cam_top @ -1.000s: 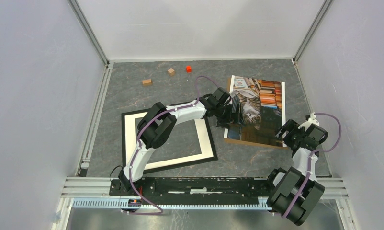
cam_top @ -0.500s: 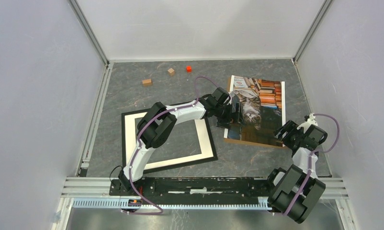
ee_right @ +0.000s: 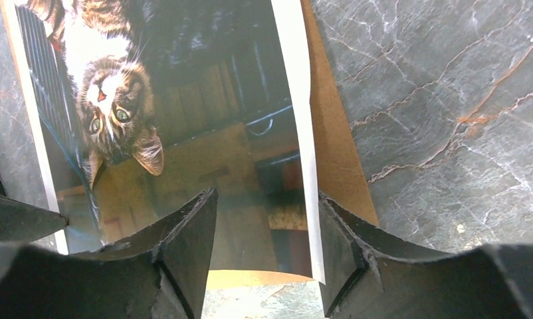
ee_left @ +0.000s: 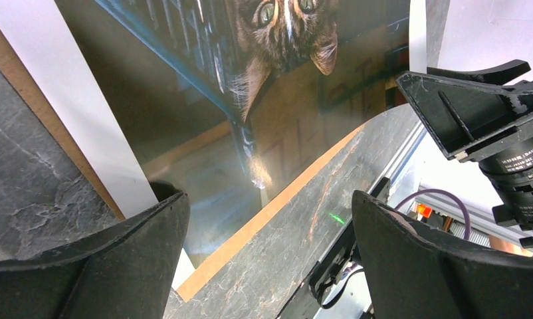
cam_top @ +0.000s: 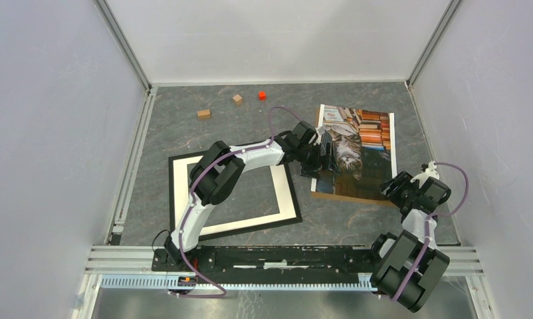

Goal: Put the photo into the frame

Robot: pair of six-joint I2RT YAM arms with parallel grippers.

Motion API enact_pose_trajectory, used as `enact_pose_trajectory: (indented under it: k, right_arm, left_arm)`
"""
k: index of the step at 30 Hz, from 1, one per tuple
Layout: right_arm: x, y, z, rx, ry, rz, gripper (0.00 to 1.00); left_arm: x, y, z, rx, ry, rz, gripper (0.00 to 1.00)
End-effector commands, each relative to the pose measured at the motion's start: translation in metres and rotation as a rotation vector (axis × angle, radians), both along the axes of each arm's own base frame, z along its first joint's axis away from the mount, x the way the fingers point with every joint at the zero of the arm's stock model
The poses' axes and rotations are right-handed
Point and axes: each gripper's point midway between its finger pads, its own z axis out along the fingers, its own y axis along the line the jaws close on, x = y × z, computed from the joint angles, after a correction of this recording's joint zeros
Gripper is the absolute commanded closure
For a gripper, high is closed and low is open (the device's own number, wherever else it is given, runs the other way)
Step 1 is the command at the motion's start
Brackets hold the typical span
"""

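The photo (cam_top: 357, 149), a cat in front of bookshelves, lies on a brown backing board at the right of the table. The black frame (cam_top: 250, 227) with its white mat lies left of it, partly under my left arm. My left gripper (cam_top: 325, 157) is open at the photo's left edge. In the left wrist view its fingers (ee_left: 117, 266) stand wide apart over the photo (ee_left: 217, 100) and the board's edge. My right gripper (cam_top: 395, 190) is open at the photo's near right corner. In the right wrist view the photo's corner (ee_right: 297, 219) lies between the two fingers (ee_right: 177, 252), slightly curled above the board.
Two small wooden blocks (cam_top: 204, 113) (cam_top: 237, 99) and a red cube (cam_top: 262, 95) lie at the back of the table. Grey walls close in the left, right and back. A metal rail (cam_top: 284, 256) runs along the near edge.
My right gripper has moved a little nearer and left, down onto the photo's near right corner. My left arm has barely moved.
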Motion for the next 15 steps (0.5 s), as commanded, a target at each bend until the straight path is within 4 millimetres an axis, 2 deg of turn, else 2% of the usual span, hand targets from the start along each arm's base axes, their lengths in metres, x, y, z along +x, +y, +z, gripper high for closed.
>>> enact_pose_trajectory:
  k: [1, 5, 8, 13, 15]
  right_arm:
    - [0.0, -0.007, -0.004, -0.047, -0.016, -0.02, 0.45]
    - [0.001, -0.016, -0.001, -0.094, -0.022, -0.054, 0.62]
    - [0.005, -0.02, 0.006, -0.108, -0.036, -0.056, 0.77]
    - [0.012, -0.021, 0.024, -0.111, -0.063, -0.033, 1.0]
    - [0.015, -0.02, 0.034, -0.121, -0.073, -0.011, 1.0]
  left_arm:
    - [-0.008, 0.021, -0.035, 0.113, 0.045, 0.027, 0.0]
    - [-0.005, 0.019, -0.019, 0.092, -0.006, -0.001, 0.0]
    - [-0.003, 0.016, 0.007, 0.063, -0.046, -0.03, 0.0]
    - [-0.003, 0.016, 0.075, -0.014, -0.158, -0.073, 0.0]
    - [-0.006, 0.022, 0.105, -0.03, -0.215, -0.09, 0.0]
